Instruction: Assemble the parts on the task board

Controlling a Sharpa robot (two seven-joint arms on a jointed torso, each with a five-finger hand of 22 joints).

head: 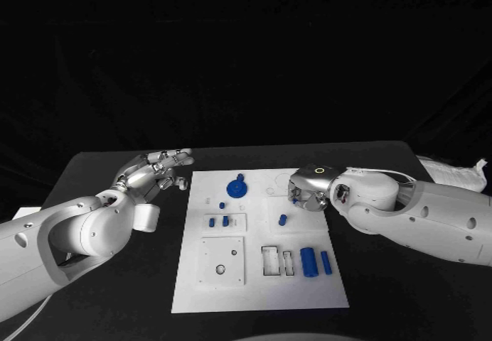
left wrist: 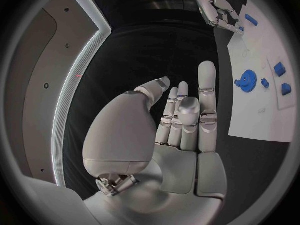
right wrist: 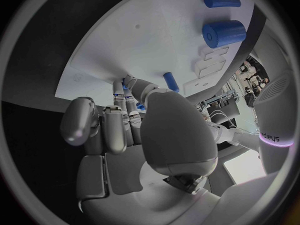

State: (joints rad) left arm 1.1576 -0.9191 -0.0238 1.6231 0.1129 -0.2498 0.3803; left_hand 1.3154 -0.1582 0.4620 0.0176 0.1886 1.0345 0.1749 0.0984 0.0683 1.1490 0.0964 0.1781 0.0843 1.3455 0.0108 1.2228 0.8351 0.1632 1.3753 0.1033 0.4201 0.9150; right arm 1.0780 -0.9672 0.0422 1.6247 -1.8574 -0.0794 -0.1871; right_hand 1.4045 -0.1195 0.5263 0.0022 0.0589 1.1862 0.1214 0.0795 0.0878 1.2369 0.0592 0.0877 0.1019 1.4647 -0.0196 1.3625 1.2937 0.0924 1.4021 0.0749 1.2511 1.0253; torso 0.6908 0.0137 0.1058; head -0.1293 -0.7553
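A: Okay, quick pass. Left silver hand sits off the left edge of the white rectangular task board, above the black table; fingers partly bent, one curled in toward the palm, palm bare in the left wrist view, nothing held.

B: Right silver hand?

A: Over the board's right upper part, fingers curled down toward the surface. In the right wrist view the fingertips bunch round a small blue piece, just a sliver showing. Can't tell whether it's actually pinched or only touched.

B: Parts?

A: Blue toothed gear near the board's top middle. Two small blue pegs side by side in a recessed square left of centre. Short blue pin just below the right hand. Thick blue cylinder and thinner blue rod lying parallel, lower right. White square plate with holes lower left, a rectangular slot frame beside the cylinder.
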